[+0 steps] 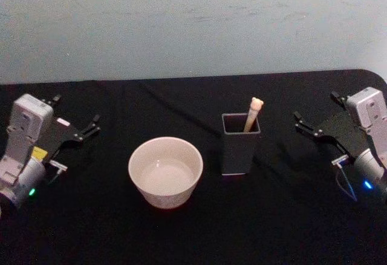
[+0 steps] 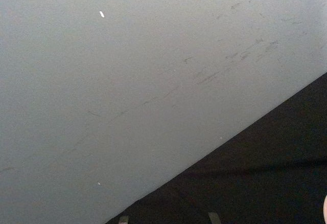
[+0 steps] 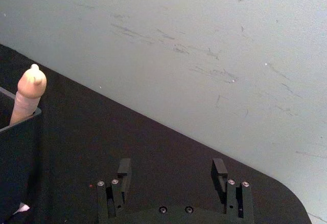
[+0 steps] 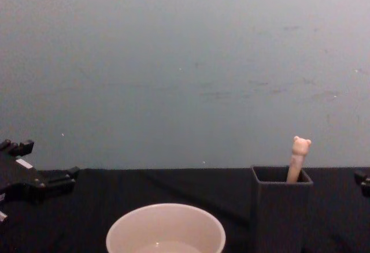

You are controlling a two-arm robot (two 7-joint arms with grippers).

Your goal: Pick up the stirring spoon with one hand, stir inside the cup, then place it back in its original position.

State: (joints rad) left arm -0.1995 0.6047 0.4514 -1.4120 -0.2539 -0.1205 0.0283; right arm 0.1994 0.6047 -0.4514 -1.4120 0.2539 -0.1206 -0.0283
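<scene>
The stirring spoon stands in a dark grey square holder. Its cream handle with the small bear head leans out of the holder's back right corner, and its bowl is hidden inside. The wide cream cup sits on the black table just left of the holder. My left gripper rests open at the far left, well away from the cup. My right gripper is open at the far right, apart from the holder. In the right wrist view its fingers are spread with nothing between them, and the spoon handle is off to one side.
The black table ends at a pale wall behind. Its back right corner is rounded. There is free table surface in front of the cup and holder and between each gripper and the objects.
</scene>
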